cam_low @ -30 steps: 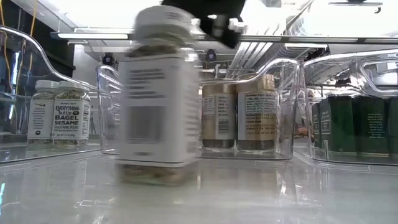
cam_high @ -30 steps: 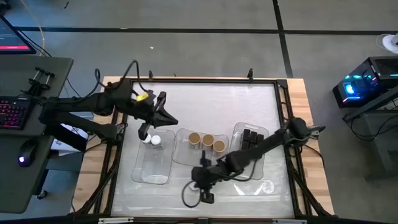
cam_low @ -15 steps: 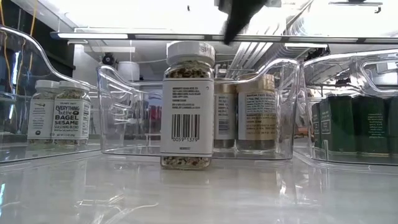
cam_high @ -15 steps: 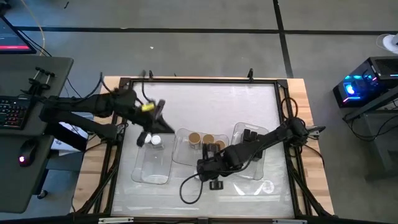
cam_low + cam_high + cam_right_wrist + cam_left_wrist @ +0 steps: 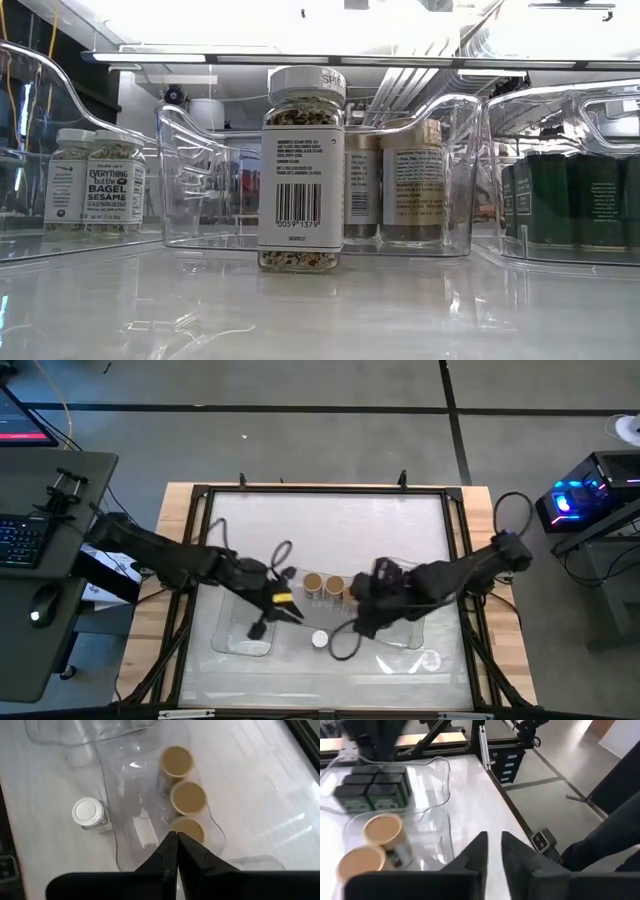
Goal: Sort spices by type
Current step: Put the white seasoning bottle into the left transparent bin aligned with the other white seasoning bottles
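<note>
- Left gripper (image 5: 283, 603): fingers slightly parted, nothing between them; white-lidded jar (image 5: 319, 640) stands free on the table just beside its tip.
- Right gripper (image 5: 362, 622): fingers pressed together, empty, above the middle tray (image 5: 112, 827); three tan-topped jars (image 5: 187, 797) just ahead, black boxes (image 5: 372, 784) in the tray behind.

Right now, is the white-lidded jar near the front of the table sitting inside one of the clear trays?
No, the white-lidded jar stands alone on the bare table, just outside the middle tray.
</note>
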Controlling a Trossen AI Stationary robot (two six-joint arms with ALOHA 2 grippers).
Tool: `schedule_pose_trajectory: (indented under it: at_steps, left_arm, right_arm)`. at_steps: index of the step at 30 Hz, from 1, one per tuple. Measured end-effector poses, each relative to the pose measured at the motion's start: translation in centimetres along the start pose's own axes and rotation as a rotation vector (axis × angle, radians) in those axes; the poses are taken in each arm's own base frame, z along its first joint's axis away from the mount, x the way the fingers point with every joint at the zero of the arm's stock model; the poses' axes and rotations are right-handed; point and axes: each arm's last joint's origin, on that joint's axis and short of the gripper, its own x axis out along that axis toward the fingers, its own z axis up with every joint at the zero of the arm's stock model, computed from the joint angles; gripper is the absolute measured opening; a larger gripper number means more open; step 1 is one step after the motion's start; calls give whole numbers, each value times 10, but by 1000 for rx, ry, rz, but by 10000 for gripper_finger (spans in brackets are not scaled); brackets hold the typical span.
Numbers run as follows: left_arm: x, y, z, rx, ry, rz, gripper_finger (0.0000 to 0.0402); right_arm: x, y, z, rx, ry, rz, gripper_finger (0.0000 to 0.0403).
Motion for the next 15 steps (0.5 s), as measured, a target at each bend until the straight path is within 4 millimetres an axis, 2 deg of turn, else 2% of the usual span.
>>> schedule_pose_trajectory:
  at_steps: [4,7,12,15]
  left_arm:
    - [32,0,-4,-53,11,-21,100]
    - [49,-1,-2,-108,71,-30,155]
    - [75,-9,2,-152,199,-27,237]
    - [93,-15,7,-155,198,-6,272]
  right_arm:
    - [-32,-7,-14,119,-32,-17,0]
    - [-48,-8,-28,142,-33,-37,0]
    - [-61,-1,-53,94,-22,-120,0]
    - [-61,5,-68,47,-11,-140,0]
